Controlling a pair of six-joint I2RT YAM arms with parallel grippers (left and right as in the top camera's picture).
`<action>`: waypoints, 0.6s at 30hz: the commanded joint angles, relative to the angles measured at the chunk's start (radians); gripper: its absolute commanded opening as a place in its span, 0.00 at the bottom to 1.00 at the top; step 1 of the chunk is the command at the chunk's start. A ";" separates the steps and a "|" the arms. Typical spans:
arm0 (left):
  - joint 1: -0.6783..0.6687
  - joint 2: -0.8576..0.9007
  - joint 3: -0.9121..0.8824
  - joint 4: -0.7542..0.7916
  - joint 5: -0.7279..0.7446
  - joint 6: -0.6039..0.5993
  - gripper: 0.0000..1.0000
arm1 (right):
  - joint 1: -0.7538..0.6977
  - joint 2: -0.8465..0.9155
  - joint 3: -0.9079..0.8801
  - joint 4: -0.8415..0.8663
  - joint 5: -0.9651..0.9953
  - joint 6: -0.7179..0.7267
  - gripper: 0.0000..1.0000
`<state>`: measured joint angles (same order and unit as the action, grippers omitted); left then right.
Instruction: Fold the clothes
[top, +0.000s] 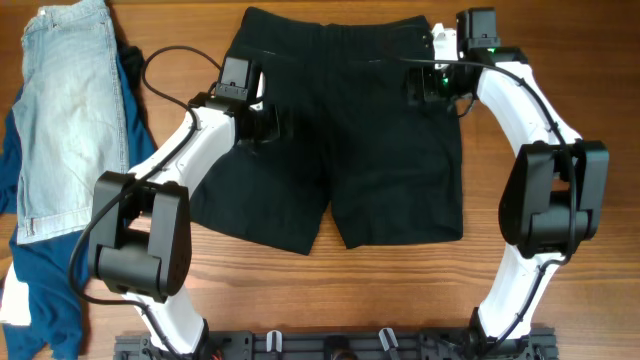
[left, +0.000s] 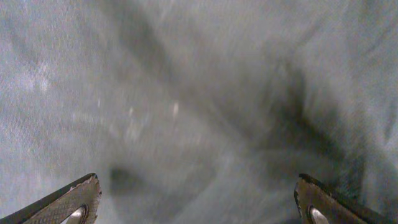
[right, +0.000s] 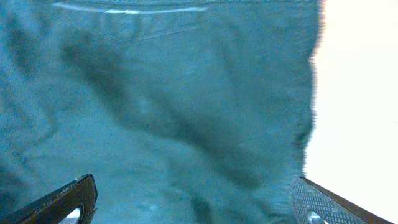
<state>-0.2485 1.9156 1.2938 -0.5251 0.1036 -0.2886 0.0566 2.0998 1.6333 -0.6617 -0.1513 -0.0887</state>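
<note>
Find the black shorts (top: 340, 140) spread flat mid-table (top: 570, 40), waistband far and both legs near, with pale blue denim shorts (top: 65, 110) lying over a deep blue garment (top: 45, 290) at the left edge. Note the left gripper (top: 258, 112) reaching in low over the shorts' left hip, fingers (left: 68, 202) spread wide, released, above creased fabric. Note the right gripper (top: 432, 80) angled inward at the far right corner below the waistband seam, likewise released, with the shorts' side edge beside one finger (right: 323, 202).
</note>
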 joint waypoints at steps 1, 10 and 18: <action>0.019 0.006 -0.005 0.046 0.012 0.019 1.00 | -0.003 0.010 0.001 -0.002 0.131 0.028 0.98; 0.069 0.006 -0.005 0.201 0.012 -0.011 1.00 | 0.023 0.076 -0.005 -0.017 0.175 0.112 0.76; 0.068 0.006 -0.005 0.196 0.012 -0.011 1.00 | -0.027 0.135 -0.005 -0.008 0.219 0.223 0.68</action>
<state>-0.1829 1.9156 1.2934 -0.3286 0.1036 -0.2932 0.0536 2.1887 1.6325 -0.6643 0.0364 0.0662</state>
